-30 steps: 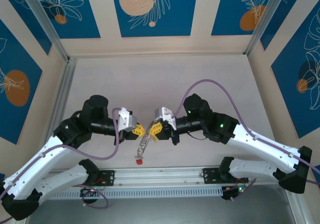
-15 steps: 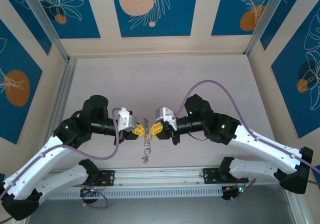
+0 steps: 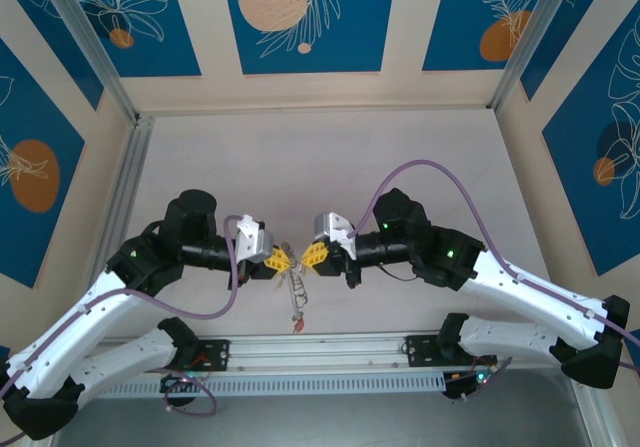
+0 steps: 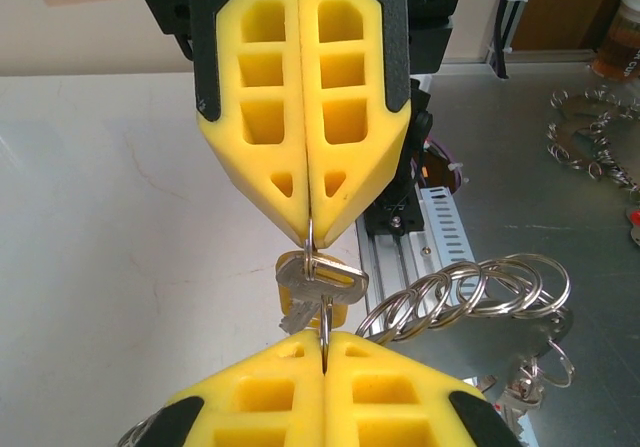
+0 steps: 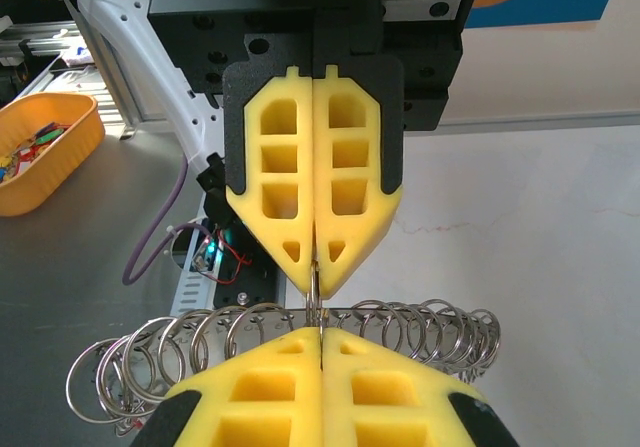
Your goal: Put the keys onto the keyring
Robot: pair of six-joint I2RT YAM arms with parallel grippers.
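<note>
My left gripper (image 3: 283, 260) and right gripper (image 3: 312, 256) meet tip to tip above the table's middle, both shut. The keyring (image 4: 326, 319), a thin metal hoop seen edge-on, runs between the two pairs of yellow pads, pinched at one end by my left gripper (image 4: 323, 339) and at the other by my right gripper (image 4: 310, 242). A silver key (image 4: 320, 282) hangs on it, with a yellow-headed key behind. In the right wrist view the keyring (image 5: 315, 307) spans from my right gripper (image 5: 320, 332) up to the left gripper (image 5: 316, 289). A chain of linked rings (image 3: 295, 292) dangles below, ending in a red tag (image 3: 297, 319).
The chain of split rings (image 5: 400, 327) stretches sideways just behind the jaws. An aluminium rail (image 3: 320, 352) runs along the near table edge. An orange bin (image 5: 40, 147) and loose rings (image 4: 590, 137) lie on the metal bench beyond.
The dangling chain with its red tag has swung from the left to hang slightly right of the jaws. Both grippers stay shut, tip to tip.
</note>
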